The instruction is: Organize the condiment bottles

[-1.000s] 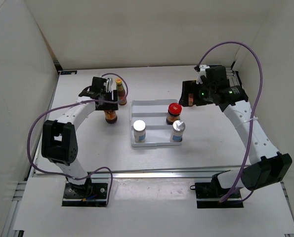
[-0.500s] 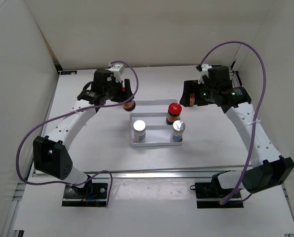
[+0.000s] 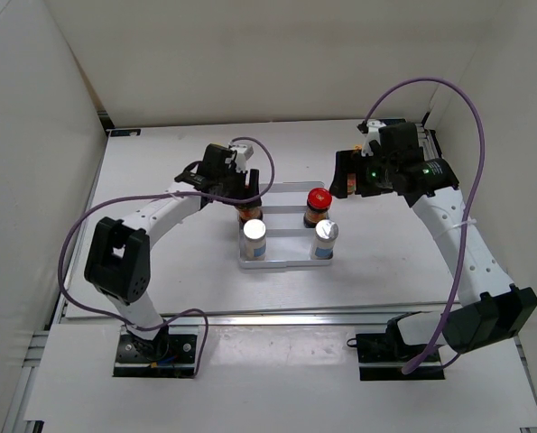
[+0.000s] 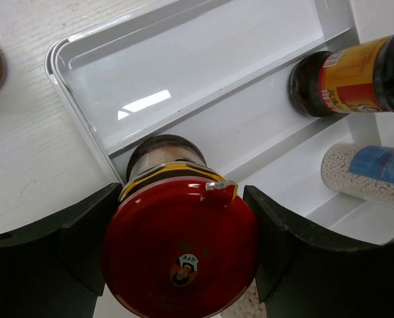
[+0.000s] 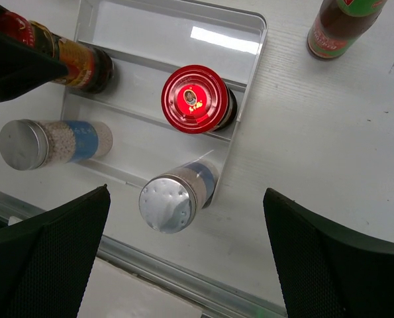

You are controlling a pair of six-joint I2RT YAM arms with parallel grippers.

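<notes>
left gripper (image 4: 182, 199) clamped on red-lidded jar (image 4: 183, 258) between its fingers, tray (image 4: 203, 59) beyond fingertips, right gripper (image 5: 187, 192) spread wide, empty, shaker (image 5: 169, 204) beyond fingertips

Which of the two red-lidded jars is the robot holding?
The left jar, clamped between the left gripper's jaws at the tray's left end; the right jar stands free.

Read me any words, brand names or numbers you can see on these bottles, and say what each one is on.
Nothing can be read as words.
Red lid: small portrait emblem, print below too small.
Jar label: yellow and red, blurred.
Shaker label: blue, blurred.
Bottle label: green and red, too small.
</notes>
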